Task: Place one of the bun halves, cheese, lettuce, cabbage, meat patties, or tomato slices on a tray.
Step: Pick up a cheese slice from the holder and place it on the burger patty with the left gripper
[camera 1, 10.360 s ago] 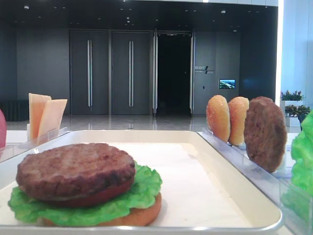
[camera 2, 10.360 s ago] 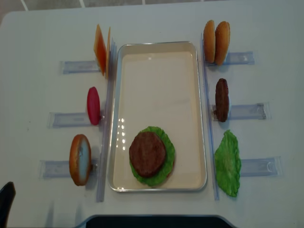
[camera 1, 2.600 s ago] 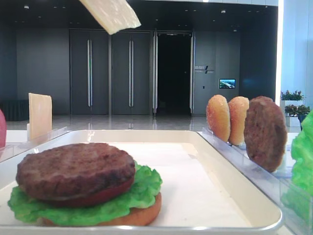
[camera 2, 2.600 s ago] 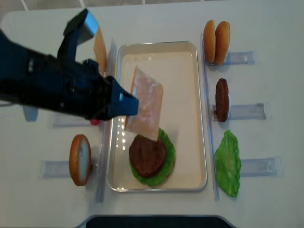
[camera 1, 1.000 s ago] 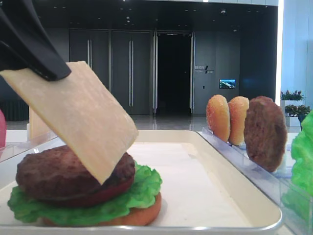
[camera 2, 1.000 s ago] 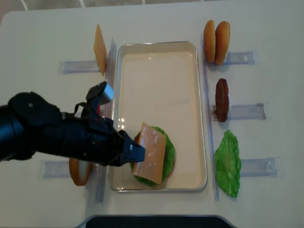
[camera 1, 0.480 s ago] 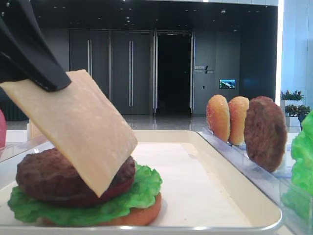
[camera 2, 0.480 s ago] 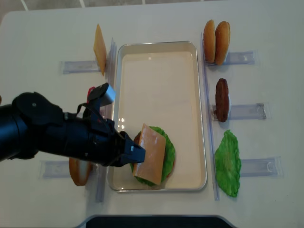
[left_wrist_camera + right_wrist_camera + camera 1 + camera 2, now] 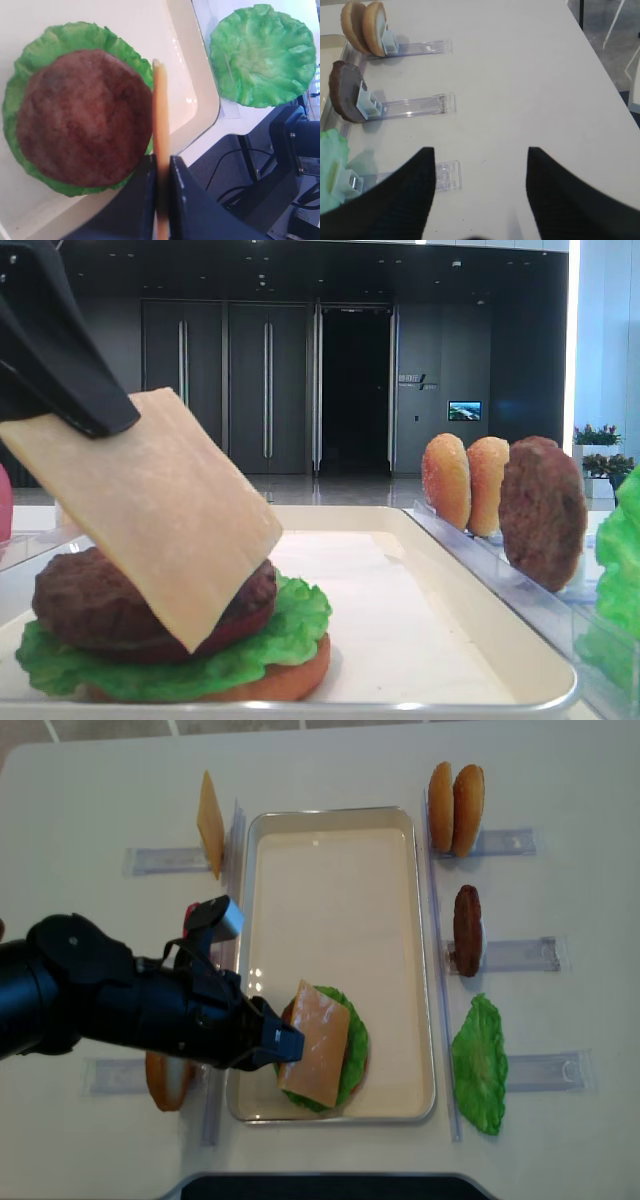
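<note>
Overhead view: left gripper [image 9: 283, 1042] clamped tight on cheese [image 9: 313, 1043], tilted just above patty [image 9: 82, 115] stacked on tray [image 9: 330, 840]. Placing step under way; next, probably lower, level, release. Right gripper [image 9: 479, 195] spread wide, holding nothing.

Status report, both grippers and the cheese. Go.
Left gripper shut on cheese, slice tilted above patty on tray. Right gripper open, empty, parked by racks. Nothing in the way.

Bright even light, glare spots on tray [image 9: 250, 990], blurred foreground, dark backdrop
</note>
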Robot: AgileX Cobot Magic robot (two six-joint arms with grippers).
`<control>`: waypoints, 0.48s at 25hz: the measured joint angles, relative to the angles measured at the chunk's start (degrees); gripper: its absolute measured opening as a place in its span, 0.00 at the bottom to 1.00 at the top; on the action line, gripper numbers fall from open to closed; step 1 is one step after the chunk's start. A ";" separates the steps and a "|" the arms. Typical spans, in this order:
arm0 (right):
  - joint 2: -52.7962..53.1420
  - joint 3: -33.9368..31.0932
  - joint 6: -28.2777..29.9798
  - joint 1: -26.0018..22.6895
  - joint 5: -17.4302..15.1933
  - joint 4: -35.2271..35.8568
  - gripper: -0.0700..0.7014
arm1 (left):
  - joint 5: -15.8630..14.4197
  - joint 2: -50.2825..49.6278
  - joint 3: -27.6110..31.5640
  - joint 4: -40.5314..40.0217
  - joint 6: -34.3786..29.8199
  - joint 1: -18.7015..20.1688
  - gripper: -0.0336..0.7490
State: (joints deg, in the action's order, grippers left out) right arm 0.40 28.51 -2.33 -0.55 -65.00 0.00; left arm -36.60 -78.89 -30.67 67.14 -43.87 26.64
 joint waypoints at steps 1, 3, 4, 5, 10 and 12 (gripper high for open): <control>0.00 0.00 0.00 0.00 0.00 0.00 0.63 | 0.02 0.00 0.00 -0.12 -0.05 0.00 0.08; 0.00 0.00 0.00 0.00 0.00 0.00 0.63 | 0.06 0.00 0.00 -0.17 -0.10 0.00 0.08; 0.00 0.00 0.00 0.00 0.00 0.00 0.63 | 0.13 0.00 0.00 -0.17 -0.10 0.00 0.08; 0.00 0.00 0.00 0.00 0.00 0.00 0.63 | 0.19 0.00 0.00 -0.17 -0.10 0.00 0.09; 0.00 0.00 0.00 0.00 0.00 0.00 0.63 | 2.27 0.00 0.00 -2.06 2.06 0.00 0.27; 0.00 0.00 0.00 0.00 0.00 0.00 0.63 | 2.95 0.00 0.00 -4.38 3.60 0.00 0.43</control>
State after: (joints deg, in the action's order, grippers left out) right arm 0.40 28.51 -2.33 -0.55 -65.00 0.00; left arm -33.65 -78.89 -30.67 62.77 -40.27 26.64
